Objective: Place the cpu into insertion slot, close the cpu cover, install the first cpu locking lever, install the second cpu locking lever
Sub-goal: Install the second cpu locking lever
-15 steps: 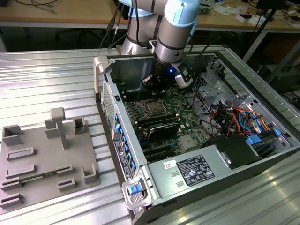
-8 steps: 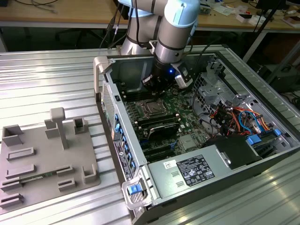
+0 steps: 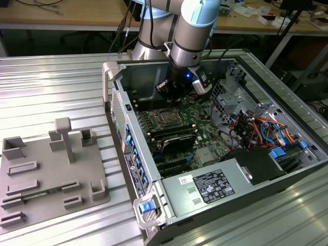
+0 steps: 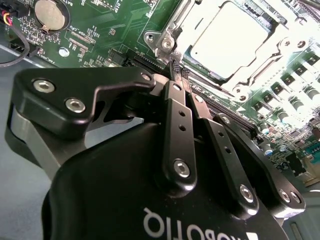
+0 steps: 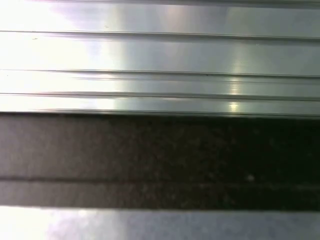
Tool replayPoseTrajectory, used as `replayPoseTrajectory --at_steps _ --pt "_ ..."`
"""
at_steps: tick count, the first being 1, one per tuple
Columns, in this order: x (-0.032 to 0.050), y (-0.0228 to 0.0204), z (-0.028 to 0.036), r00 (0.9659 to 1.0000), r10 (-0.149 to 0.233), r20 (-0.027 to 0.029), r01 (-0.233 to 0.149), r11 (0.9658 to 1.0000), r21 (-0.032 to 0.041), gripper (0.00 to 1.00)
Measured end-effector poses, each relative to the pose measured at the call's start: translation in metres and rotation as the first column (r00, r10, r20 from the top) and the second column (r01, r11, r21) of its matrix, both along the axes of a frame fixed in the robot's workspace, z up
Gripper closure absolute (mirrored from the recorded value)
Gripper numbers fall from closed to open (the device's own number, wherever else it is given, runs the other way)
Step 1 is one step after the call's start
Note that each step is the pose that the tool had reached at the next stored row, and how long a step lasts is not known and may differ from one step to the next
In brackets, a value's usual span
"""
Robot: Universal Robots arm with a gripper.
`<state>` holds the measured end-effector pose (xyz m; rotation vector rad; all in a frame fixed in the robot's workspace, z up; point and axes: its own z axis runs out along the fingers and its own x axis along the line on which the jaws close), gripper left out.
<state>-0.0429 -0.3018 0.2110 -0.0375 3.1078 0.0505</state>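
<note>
The cpu (image 4: 230, 40) lies flat in the insertion slot (image 3: 177, 114) on the green board, silver face up. The silvery cpu cover (image 4: 278, 47) lies down over it, framing its edges. A thin metal locking lever (image 4: 181, 17) runs along one side of the socket. My gripper (image 4: 176, 67) is shut, with its black fingertips pressed together right at the socket's corner, beside a screw and the lever's end. Whether the tips touch the lever I cannot tell. In the exterior view the gripper (image 3: 166, 96) hangs just behind the socket, inside the open computer case.
Long black memory slots (image 3: 171, 136) flank the socket. A grey box with a white label (image 3: 215, 187) sits in front, with red and blue cables (image 3: 256, 128) at the exterior view's right. A grey fixture plate (image 3: 46, 174) lies outside the case. Ribbed metal (image 5: 160, 55) shows in the first wrist view.
</note>
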Motion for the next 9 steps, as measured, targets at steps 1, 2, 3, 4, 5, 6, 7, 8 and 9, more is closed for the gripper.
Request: replayPoseTrajectory --at_steps 1,2,3,4,5,6,7,8,9 --pt "0.0 0.0 0.0 1.0 0.0 0.0 0.0 1.0 0.0 0.89" --pt "0.0 -0.0002 0.0 1.0 0.0 0.0001 0.0 1.0 0.0001 0.89" --pt "0.0 -0.0007 0.0 1.0 0.0 0.0 0.0 1.0 0.0002 0.89" --pt "0.0 -0.001 0.0001 1.0 0.0 0.0 0.0 1.0 0.0003 0.89" --pt "0.0 -0.0019 0.0 1.0 0.0 0.0 0.0 1.0 0.0005 0.89" --pt "0.0 -0.0025 0.0 1.0 0.0 0.0 0.0 1.0 0.0007 0.89" --pt "0.0 -0.0031 0.0 1.0 0.0 0.0 0.0 1.0 0.0008 0.89" --pt "0.0 -0.0038 0.0 1.0 0.0 0.0 0.0 1.0 0.0007 0.89" --pt "0.0 -0.0043 0.0 1.0 0.0 0.0 0.0 1.0 0.0007 0.89"
